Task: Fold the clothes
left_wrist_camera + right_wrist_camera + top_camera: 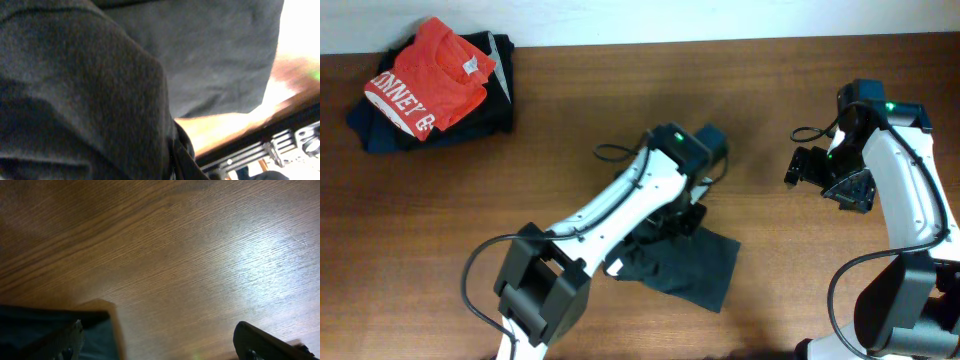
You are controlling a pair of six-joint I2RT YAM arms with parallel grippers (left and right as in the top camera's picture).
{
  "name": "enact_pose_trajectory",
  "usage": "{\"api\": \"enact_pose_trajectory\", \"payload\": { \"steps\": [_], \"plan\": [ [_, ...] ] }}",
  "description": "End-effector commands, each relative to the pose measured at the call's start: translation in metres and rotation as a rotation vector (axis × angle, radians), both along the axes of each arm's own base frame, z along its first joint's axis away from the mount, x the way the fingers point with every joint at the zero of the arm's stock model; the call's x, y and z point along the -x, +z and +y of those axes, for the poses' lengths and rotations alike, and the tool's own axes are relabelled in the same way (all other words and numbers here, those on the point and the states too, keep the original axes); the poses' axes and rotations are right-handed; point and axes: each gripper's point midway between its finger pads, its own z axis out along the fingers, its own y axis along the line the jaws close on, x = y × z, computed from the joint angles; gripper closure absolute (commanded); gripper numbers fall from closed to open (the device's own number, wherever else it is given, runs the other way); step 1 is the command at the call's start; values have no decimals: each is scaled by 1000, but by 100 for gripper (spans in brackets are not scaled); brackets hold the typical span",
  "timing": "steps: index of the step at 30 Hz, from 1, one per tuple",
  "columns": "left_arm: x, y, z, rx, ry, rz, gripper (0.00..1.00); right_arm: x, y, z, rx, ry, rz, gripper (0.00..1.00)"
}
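**Overhead view.** The T-shirt [695, 265] is shown as a compact, roughly four-sided bundle of charcoal-to-black fabric. It is partly lifted off the wooden surface [620, 100] by the left claw, near the middle of the front edge. No lettering is seen on the upturned side. Its left part is covered by the left arm, and the left claw [690, 215] is raised above the table at the bundle's far edge. The spacing of its jaws cannot be told from this view. The right claw [820, 175] is held over bare wood toward the right edge, well apart from the T-shirt. In the far left corner a red shirt [425, 75] with white lettering is laid on dark folded garments [495, 105].

**Left wrist view.** The frame is almost filled by soft charcoal cloth, rolled into a thick fold at the left and lying smoother at the upper right. A strip of wood is seen beyond it. Only part of a finger is visible, so the claw's state cannot be told.

**Right wrist view.** The right claw is seen with its two fingers [260, 342] spread wide. Only bare wood grain lies between them, and nothing is held.
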Motion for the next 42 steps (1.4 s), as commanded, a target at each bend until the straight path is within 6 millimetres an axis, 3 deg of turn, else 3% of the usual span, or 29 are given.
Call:
{"api": "enact_pose_trajectory", "payload": {
  "steps": [1, 4, 5, 6, 8, 11, 13, 15, 17, 20, 24, 27, 30, 34, 39, 41, 42],
  "plan": [
    [24, -16, -22, 38, 13, 33, 92, -3, 6, -1, 5, 2, -21, 1],
    [45, -17, -38, 87, -19, 91, 88, -3, 6, -1, 5, 2, -21, 1],
    [57, -15, -47, 108, -39, 117, 81, -3, 6, -1, 5, 2, -21, 1],
    [70, -14, -54, 116, -69, 134, 27, -3, 6, -1, 5, 2, -21, 1],
    [86, -14, -62, 112, -117, 137, 25, -3, 6, -1, 5, 2, -21, 1],
    [105, -13, -70, 119, -162, 153, 7, -3, 6, -1, 5, 2, -21, 1],
    [108, -8, -68, 122, -188, 170, 10, -3, 6, -1, 5, 2, -21, 1],
    [87, 7, -54, 65, -164, 108, 23, -3, 6, -1, 5, 2, -21, 1],
    [61, 28, -34, 23, -121, 36, 27, -3, 6, -1, 5, 2, -21, 1],
    [12, 48, 9, -20, 0, -73, 29, -3, 6, -1, 5, 2, -21, 1],
    [-32, 41, 60, -19, 199, -35, 23, -3, 6, -1, 5, 2, -21, 1],
    [-40, 24, 52, 138, 177, 40, 23, -3, 6, -1, 5, 2, -21, 1],
    [-45, 4, 33, 190, 150, 8, 23, -3, 6, -1, 5, 2, -21, 1],
    [-62, 2, 18, 248, 134, -66, 23, -3, 6, -1, 5, 2, -21, 1],
    [-71, -11, 15, 239, 134, -83, 23, -3, 6, -1, 5, 2, -21, 1],
    [-72, -22, 14, 226, 135, -66, 39, -3, 6, -1, 5, 2, -21, 1],
    [-73, -24, 14, 227, 135, -67, 67, -3, 6, -1, 5, 2, -21, 1]
  ]
}}
